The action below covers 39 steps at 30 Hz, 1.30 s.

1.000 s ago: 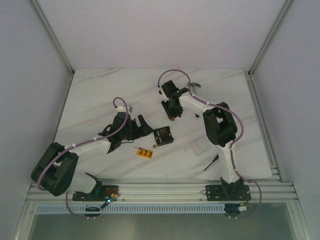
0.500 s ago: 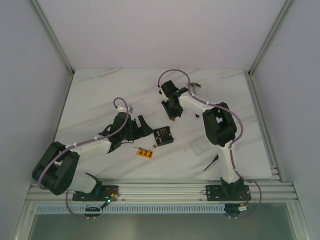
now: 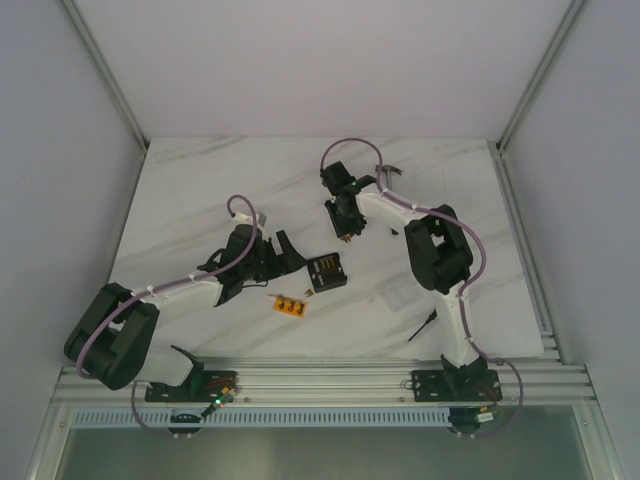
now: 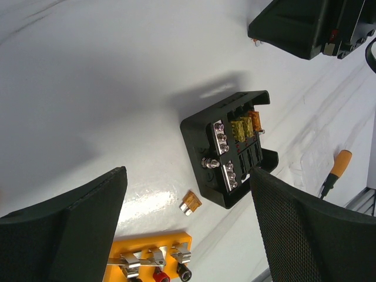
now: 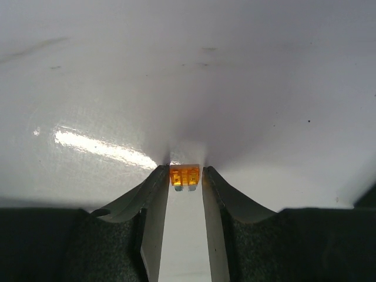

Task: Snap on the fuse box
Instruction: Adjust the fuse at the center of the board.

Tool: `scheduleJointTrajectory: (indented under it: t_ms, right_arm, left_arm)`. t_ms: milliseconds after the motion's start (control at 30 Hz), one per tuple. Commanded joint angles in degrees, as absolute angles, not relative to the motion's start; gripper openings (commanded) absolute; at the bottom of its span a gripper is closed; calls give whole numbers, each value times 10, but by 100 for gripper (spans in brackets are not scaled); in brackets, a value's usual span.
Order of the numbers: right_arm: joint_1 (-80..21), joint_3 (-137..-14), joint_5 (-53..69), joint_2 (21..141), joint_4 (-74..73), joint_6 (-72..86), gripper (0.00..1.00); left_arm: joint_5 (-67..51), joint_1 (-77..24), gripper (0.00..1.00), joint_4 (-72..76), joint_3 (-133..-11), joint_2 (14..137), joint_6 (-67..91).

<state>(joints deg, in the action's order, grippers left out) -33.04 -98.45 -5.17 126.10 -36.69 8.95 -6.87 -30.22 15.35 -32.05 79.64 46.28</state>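
The black fuse box (image 3: 327, 271) lies flat mid-table, its top face up, with a few orange and yellow fuses in its slots (image 4: 232, 150). My left gripper (image 3: 281, 254) hovers just left of it, open wide (image 4: 187, 179) with nothing between its fingers. Farther back, my right gripper (image 3: 345, 230) points down at the table. Its fingertips (image 5: 185, 171) are closed on a small orange fuse (image 5: 185, 175) right at the tabletop.
One loose orange fuse (image 4: 190, 203) lies on the table beside the box's near corner. An orange strip with clips and dark plugs (image 3: 290, 304) sits in front of the left gripper. A screwdriver with an orange handle (image 3: 423, 326) lies near the right arm's base.
The right gripper has shifted very slightly at the back of the table. The left arm and the fuse box have not moved.
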Motion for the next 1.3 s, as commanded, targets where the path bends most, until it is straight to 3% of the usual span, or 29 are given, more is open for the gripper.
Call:
scheduleJointTrajectory:
  t_ms: [0, 400, 733, 800, 1000, 1267]
  right_arm:
    - [-339, -962, -82, 1289, -417, 109, 35]
    - [-345, -899, -104, 1208, -388, 142, 23]
    - [-347, -828, -104, 1095, -333, 169, 22]
    - [-347, -816, -98, 1078, -324, 173, 24]
    - [-341, -807, -92, 1099, -321, 126, 42]
    - [-325, -843, -44, 1150, -320, 39, 52]
  left_arm:
    - [-79, -299, 94, 147, -322, 796, 465]
    - [-94, -309, 92, 147, -330, 790, 460]
    - [-61, -346, 91, 170, -346, 775, 459]
    - [-52, -353, 90, 182, -347, 774, 459]
    - [-49, -357, 90, 186, -350, 777, 462]
    - [-34, -356, 93, 174, -340, 761, 457]
